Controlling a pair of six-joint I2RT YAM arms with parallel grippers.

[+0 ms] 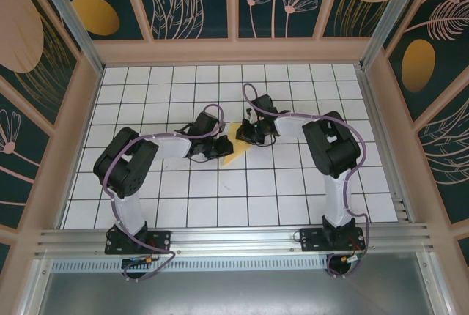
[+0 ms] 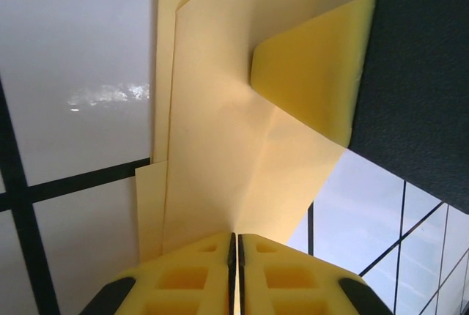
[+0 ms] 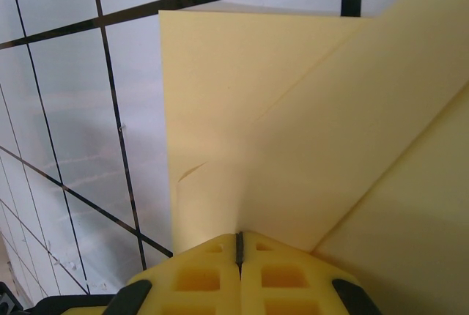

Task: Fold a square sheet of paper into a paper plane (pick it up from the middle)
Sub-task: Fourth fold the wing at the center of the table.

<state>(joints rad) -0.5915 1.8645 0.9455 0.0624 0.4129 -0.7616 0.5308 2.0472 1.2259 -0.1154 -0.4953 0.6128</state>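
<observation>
Top external: left gripper (image 1: 219, 147), right gripper (image 1: 246, 134) pinch folded paper (image 1: 236, 153)

The paper (image 1: 238, 152) at frame centre is plain pale yellow. The table (image 1: 293, 190) is white with a black grid. The left gripper (image 2: 234, 256) and right gripper (image 3: 239, 256) carry bright yellow pads on black. The walls (image 1: 198, 0) at top are dark teal with pink flowers and orange ovals.

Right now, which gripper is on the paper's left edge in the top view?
The left gripper: it is shut on the yellow paper from the left, while the right gripper pinches its upper-right side.
</observation>
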